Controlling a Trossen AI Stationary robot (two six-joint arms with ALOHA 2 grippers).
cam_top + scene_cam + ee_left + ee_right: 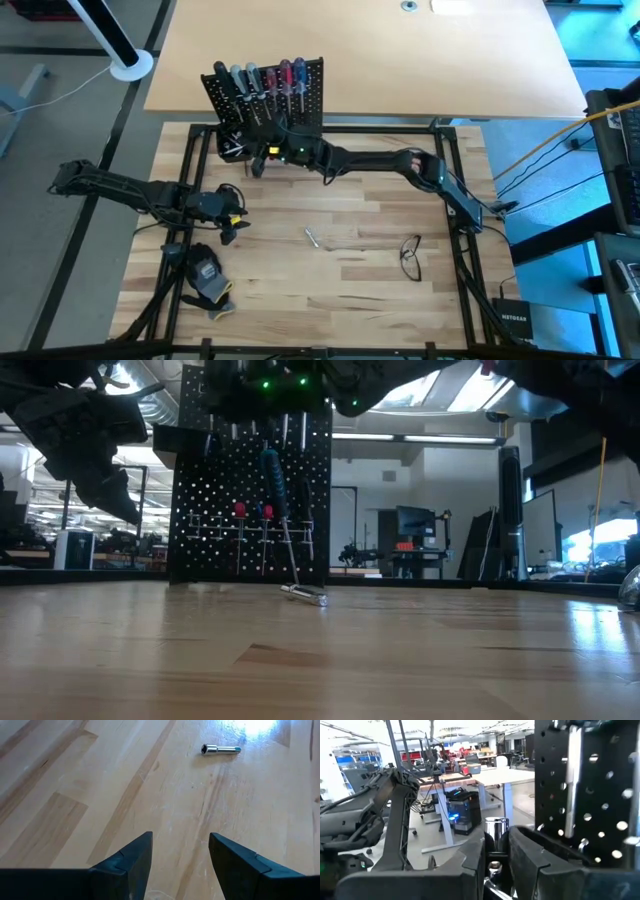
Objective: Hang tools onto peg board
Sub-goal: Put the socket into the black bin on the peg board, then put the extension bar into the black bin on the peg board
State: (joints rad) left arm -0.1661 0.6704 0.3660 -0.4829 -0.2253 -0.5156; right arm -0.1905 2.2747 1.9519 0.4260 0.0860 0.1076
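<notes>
The black peg board (300, 95) stands upright at the table's far side, with several screwdrivers hung along its top and a black bin (232, 143) at its lower left corner. My right gripper (262, 158) reaches level in front of the board (590, 795) and is shut on a silver bit (496, 827). In the low view a blue-handled screwdriver (272, 480) hangs tilted before the board (220, 490), under that gripper; whether it is held I cannot tell. Another silver bit (311, 237) lies flat mid-table. My left gripper (232, 215) hovers open at the left, tilted down, with that bit (220, 749) ahead of it. My right gripper pinches the silver bit between its two fingers (470, 860). The fingers come level from the table's right side, along the board's front. The bit stands upright, its top end (496, 822) sticking up above the fingers, clear of the table. Its lower part shows in the gap between the fingers.
A grey-black glove with yellow trim (207, 280) lies at the near left, close to my left arm. A dark looped object (411, 257) lies at the near right. A black frame (455, 180) borders the wooden work surface.
</notes>
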